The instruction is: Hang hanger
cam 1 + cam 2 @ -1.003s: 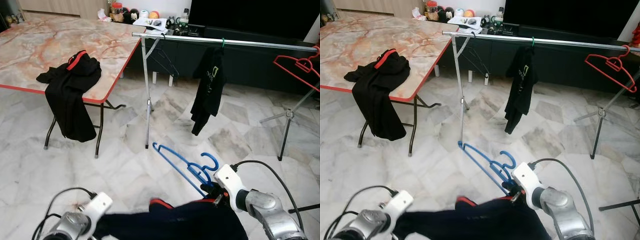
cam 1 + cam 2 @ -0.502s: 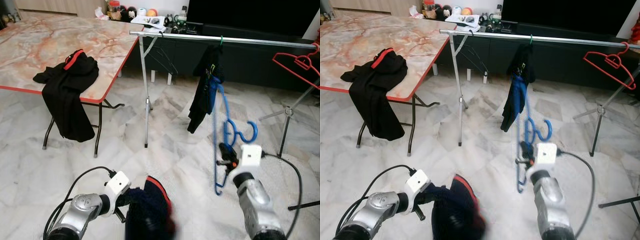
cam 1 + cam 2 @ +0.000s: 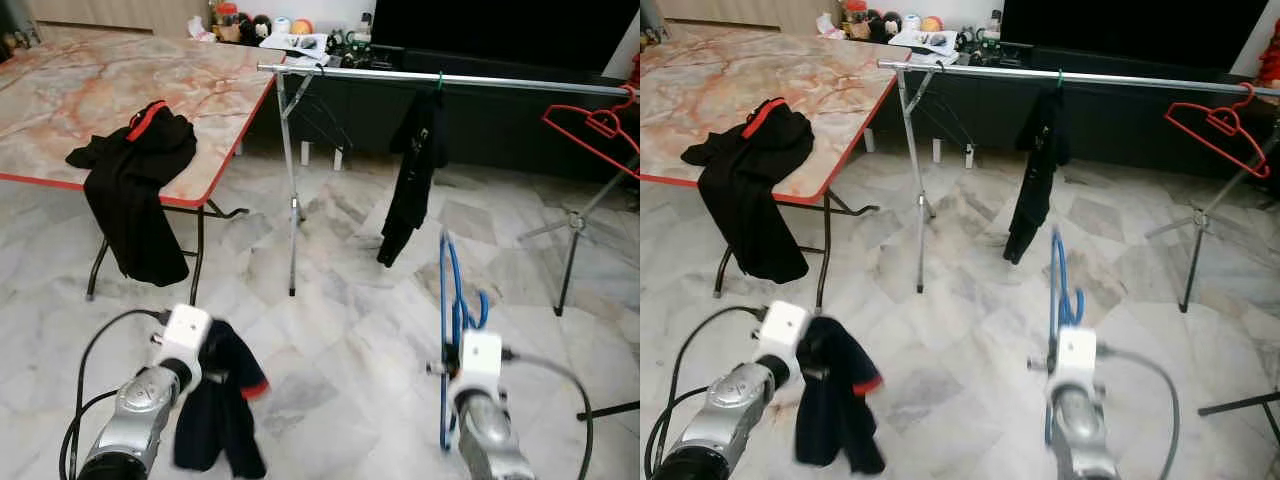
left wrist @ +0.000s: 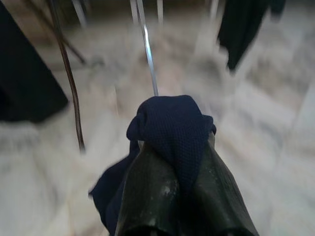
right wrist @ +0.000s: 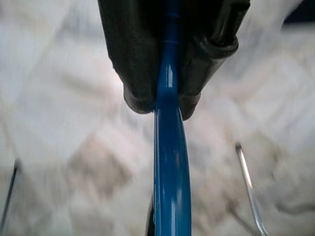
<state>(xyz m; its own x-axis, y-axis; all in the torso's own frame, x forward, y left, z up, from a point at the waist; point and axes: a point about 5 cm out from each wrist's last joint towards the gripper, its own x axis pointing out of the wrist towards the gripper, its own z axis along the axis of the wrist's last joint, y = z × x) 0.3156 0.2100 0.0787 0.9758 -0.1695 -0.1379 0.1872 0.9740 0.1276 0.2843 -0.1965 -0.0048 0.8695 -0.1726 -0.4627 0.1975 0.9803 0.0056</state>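
A blue plastic hanger (image 3: 446, 300) stands upright and edge-on above the floor, with my right gripper (image 3: 446, 369) shut on its sloping shoulder. The right wrist view shows black fingers (image 5: 133, 73) clamped on the blue shoulder (image 5: 171, 172). My left gripper (image 3: 207, 361) is shut on a dark navy garment with red trim (image 3: 222, 405), which dangles limp below it; in the left wrist view the cloth (image 4: 172, 129) is bunched over the fingertips. Ahead stands the silver clothes rail (image 3: 480, 81), with a black shirt (image 3: 413, 170) hanging from it.
A red hanger (image 3: 592, 124) hangs at the rail's right end. A marble-topped folding table (image 3: 80, 90) at the left has a black garment (image 3: 135, 190) draped over its edge. Rack legs (image 3: 292, 220) and a stand (image 3: 570, 250) rest on the marble floor.
The left gripper swung left and the navy garment now hangs straight down from it. The right gripper turned the blue hanger edge-on and shifted it slightly left and lower.
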